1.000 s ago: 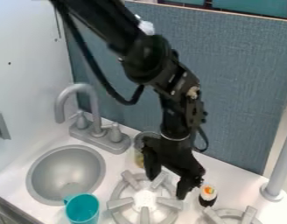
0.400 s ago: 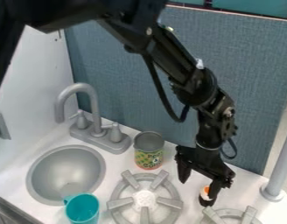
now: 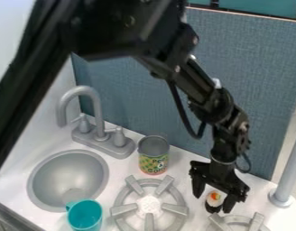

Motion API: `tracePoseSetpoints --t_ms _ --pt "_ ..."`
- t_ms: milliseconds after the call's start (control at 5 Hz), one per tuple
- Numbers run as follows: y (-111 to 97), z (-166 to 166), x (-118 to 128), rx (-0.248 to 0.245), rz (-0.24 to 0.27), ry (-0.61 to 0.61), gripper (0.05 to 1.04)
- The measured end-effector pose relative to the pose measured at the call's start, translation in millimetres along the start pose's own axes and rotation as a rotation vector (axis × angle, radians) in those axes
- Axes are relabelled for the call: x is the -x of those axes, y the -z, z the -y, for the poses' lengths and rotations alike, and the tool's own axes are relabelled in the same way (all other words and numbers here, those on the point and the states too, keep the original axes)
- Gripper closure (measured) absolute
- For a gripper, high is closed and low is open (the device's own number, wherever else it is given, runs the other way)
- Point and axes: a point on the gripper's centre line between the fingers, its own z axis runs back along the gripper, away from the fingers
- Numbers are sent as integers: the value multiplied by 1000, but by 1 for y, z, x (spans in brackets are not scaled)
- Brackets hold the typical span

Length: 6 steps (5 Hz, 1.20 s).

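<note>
Sushi [image 3: 215,197] stands toward the counter's [image 3: 182,167] back edge, behind the right burner [image 3: 256,222]; I have my gripper [image 3: 212,204] parted wide, a finger on either side of it.

Fingers [image 3: 230,203] spread w/ sushi roll [image 3: 214,198] btwn, nr burner [image 3: 257,222], teal cup [image 3: 85,216] by sink [image 3: 37,189].

teal cup [image 3: 85,216] beside sink [image 3: 66,173], can [image 3: 153,162] near burner [image 3: 149,205]

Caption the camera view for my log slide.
Open pincer at a toy sushi roll, near stove burners, a can and a teal cup.
</note>
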Motion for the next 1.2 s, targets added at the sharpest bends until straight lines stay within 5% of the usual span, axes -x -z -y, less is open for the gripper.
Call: tracePoseSetpoints --t_ms 400,600,800,1000,1200 --pt "16 5 -10 -44 -15 18 144" --pt "18 9 -12 -20 -19 45 412" --pt "14 6 -1 92 52 72 544" --pt "-16 -4 10 164 121 51 549" --pt "-44 -21 31 133 167 39 549"
